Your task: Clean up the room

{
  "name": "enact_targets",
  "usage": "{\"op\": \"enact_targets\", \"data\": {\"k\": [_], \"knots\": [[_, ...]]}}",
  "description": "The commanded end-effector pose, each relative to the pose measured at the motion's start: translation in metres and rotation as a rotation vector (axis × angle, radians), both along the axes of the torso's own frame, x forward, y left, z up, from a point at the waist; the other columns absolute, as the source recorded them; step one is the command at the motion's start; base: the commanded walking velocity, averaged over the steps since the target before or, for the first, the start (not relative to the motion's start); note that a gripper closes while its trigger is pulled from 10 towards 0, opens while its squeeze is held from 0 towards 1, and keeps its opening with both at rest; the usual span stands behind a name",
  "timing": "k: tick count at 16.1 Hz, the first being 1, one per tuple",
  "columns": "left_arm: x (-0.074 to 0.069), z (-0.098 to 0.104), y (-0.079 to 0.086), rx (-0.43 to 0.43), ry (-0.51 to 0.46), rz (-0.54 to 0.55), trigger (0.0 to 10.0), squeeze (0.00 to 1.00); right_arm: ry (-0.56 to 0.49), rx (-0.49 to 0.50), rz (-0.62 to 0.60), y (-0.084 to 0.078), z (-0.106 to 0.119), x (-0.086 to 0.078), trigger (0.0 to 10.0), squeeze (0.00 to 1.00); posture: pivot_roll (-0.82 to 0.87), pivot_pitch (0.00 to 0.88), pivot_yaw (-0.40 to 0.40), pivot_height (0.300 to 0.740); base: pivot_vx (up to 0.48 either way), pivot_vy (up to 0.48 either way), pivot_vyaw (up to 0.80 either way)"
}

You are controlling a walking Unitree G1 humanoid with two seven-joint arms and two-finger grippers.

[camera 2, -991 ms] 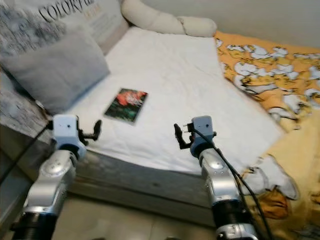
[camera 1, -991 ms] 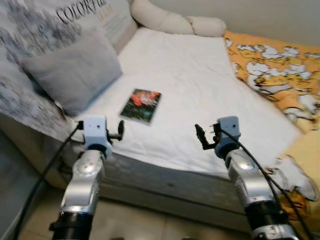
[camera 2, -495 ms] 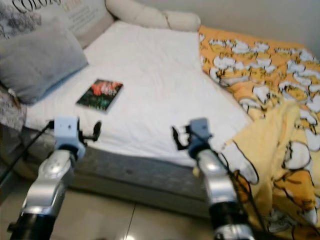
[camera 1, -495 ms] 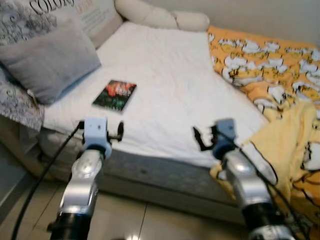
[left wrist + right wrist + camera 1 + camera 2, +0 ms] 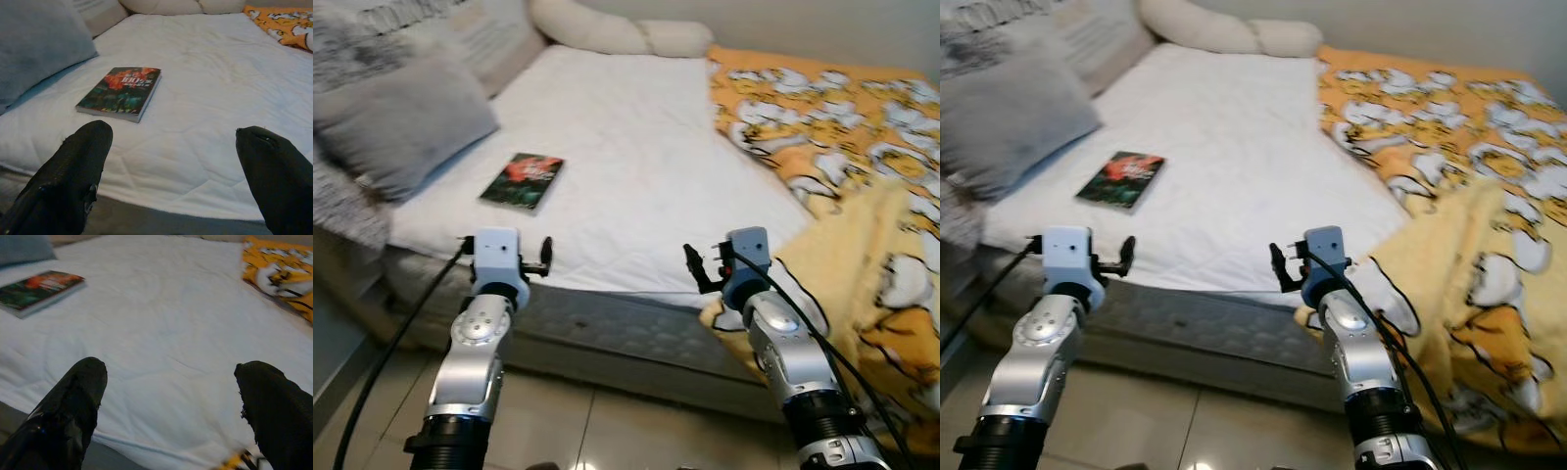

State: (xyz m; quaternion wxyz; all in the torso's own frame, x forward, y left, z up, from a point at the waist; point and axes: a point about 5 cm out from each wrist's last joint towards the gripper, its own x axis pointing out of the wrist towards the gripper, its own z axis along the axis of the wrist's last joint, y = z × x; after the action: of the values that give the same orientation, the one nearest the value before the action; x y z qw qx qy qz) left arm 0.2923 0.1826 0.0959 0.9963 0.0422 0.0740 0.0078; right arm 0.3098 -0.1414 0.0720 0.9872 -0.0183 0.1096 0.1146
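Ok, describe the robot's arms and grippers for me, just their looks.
Both arms are silver metal with rounded joint housings and black ribbed cuffs lower down. Each wrist carries a pale blue-grey block. The left gripper and right gripper each have two black fingers with rounded tips. A black cable runs along each arm.

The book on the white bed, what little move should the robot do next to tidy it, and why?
Probably reach the left pincer forward toward the dark paperback book with the red-orange cover. The book lies flat on the white quilted mattress, ahead of that open pincer and nearer it than the right pincer, and neither holds anything.
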Motion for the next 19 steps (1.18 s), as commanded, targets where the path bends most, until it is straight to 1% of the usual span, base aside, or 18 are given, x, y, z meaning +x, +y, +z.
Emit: {"op": "enact_targets", "data": {"k": [1, 2, 5, 6, 13, 19], "knots": [[0.0029, 0.0025, -0.0021, 0.000, -0.012, -0.007, 10.0, 1.00, 0.010, -0.002, -0.016, -0.0041, -0.0006, 0.0013, 10.0, 0.00, -0.04, 0.000, -0.031, 0.740, 0.000, 0.000, -0.80], [0.0032, 0.0034, -0.0025, -0.003, -0.017, -0.008, 10.0, 1.00, 0.009, -0.002, -0.016, -0.0041, -0.0006, 0.0014, 10.0, 0.00, -0.04, 0.000, -0.031, 0.740, 0.244, 0.000, -0.55], [0.0036, 0.0039, -0.0041, -0.007, -0.022, -0.016, 10.0, 1.00, -0.003, -0.010, -0.014, -0.0038, 0.0002, 0.0017, 10.0, 0.00, -0.04, 0.000, -0.032, 0.740, 0.266, 0.000, 0.00], [0.0036, 0.0038, -0.0045, -0.009, -0.023, -0.019, 10.0, 1.00, 0.009, -0.006, -0.017, -0.0036, -0.0008, 0.0016, 10.0, 0.00, -0.04, 0.000, -0.031, 0.740, 0.292, 0.000, 0.00], [0.0028, 0.0019, -0.0061, -0.009, -0.021, -0.034, 10.0, 1.00, 0.022, -0.007, -0.022, -0.0031, -0.0033, 0.0014, 10.0, 0.00, -0.04, 0.000, -0.031, 0.740, 0.306, 0.000, -0.76], [0.0027, 0.0016, -0.0071, -0.009, -0.023, -0.044, 10.0, 1.00, 0.014, -0.022, -0.016, -0.0024, -0.0030, 0.0015, 10.0, 0.00, -0.05, 0.000, -0.029, 0.740, 0.315, 0.000, 0.00]]}}
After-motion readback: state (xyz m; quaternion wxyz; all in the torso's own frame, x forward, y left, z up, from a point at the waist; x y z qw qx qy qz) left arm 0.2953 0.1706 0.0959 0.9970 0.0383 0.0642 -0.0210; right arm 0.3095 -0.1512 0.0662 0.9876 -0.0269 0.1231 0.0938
